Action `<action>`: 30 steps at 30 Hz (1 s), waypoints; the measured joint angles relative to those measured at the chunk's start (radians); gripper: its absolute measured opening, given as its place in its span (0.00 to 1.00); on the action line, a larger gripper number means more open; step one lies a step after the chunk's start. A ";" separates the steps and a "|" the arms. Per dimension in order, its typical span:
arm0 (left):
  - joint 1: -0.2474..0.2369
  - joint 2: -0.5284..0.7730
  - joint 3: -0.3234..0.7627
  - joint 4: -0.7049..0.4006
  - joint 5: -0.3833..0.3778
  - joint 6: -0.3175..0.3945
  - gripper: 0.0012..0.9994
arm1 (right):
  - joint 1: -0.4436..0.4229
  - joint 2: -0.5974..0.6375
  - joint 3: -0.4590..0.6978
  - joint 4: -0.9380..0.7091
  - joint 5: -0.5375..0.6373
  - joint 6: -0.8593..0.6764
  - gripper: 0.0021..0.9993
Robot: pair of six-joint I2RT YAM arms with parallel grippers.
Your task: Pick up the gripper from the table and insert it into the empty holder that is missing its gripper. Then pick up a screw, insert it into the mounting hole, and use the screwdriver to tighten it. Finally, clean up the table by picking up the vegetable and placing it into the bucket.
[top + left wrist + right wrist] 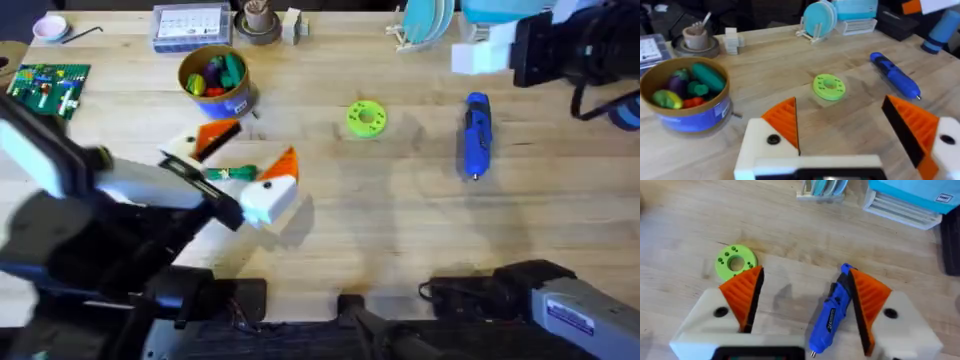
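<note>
While I hold both arms over the desk (400,240), I see plenty of bare wood through the middle and along the near edge, with the clutter kept to the far edge and the left side. My left gripper (852,130) hangs above the left half with its orange-padded fingers spread and nothing between them; in the overhead view a small dark-green vegetable (222,173) lies just beside it. My right gripper (805,305) also has its fingers spread wide, and the blue screwdriver (830,312) lies on the wood well below them; neither pad touches it. From above, the screwdriver sits in the right half, well apart from the lime-green disc (366,117) near the middle. There is pale writing on the screwdriver's barrel and a label on the bucket's side, both too small for me to read. The blue bucket (240,104) stands toward the far left, holding toy foods in green, purple, yellow and red.
</note>
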 joint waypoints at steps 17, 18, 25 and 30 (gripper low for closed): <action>0.000 0.701 0.682 -0.671 -0.387 0.537 0.99 | 0.004 0.000 0.000 0.000 0.000 0.038 0.99; 0.000 0.732 0.684 -0.694 -0.405 0.587 0.99 | 0.004 0.000 0.000 0.000 0.000 0.038 0.99; 0.000 0.944 0.683 -0.770 -0.470 0.761 0.99 | 0.004 0.000 0.000 0.000 0.000 0.038 1.00; 0.010 1.065 0.683 -0.742 -0.478 0.794 0.99 | 0.004 0.000 0.000 0.000 0.000 0.038 0.99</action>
